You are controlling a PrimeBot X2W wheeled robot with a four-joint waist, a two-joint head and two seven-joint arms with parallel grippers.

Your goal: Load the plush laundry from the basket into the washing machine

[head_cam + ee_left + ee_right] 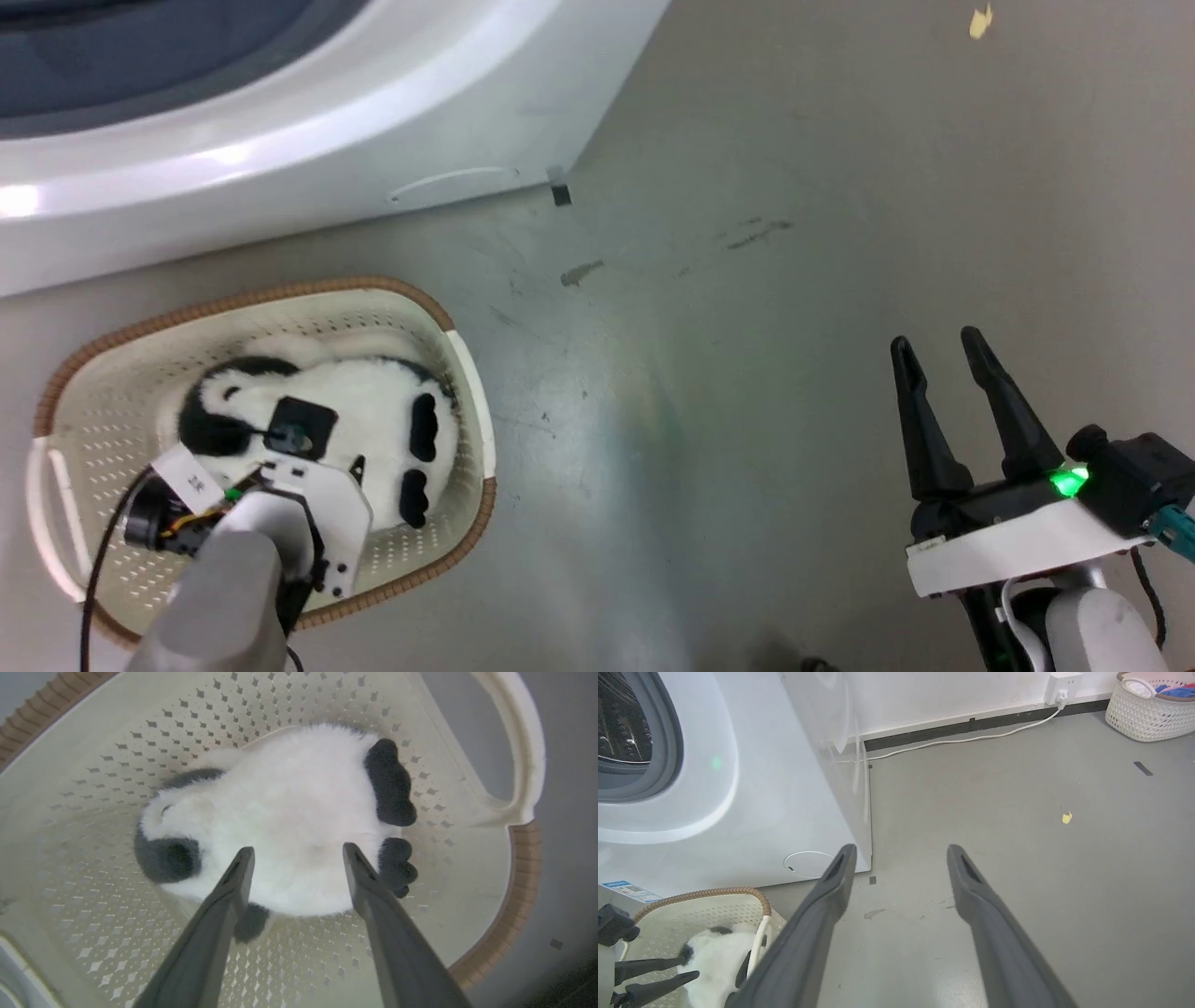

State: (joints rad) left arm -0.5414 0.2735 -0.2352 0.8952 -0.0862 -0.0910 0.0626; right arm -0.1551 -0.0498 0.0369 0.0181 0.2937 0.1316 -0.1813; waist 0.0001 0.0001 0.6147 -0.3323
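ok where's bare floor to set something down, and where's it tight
Free: the grey floor between the basket and the right gripper, right of the washing machine. Tight: inside the basket, where the plush laundry covers much of the bottom under the open left gripper.

The head view looks steeply down at the floor [747, 373] from above and behind the right pincer [934, 338]. The left wrist view sits close, staring along the left pincer [297, 848] into the basket [467, 896] just ahead. The right wrist view faces low and forward, with the washing machine [775, 788] ahead-left of that pincer. All three share the basket.
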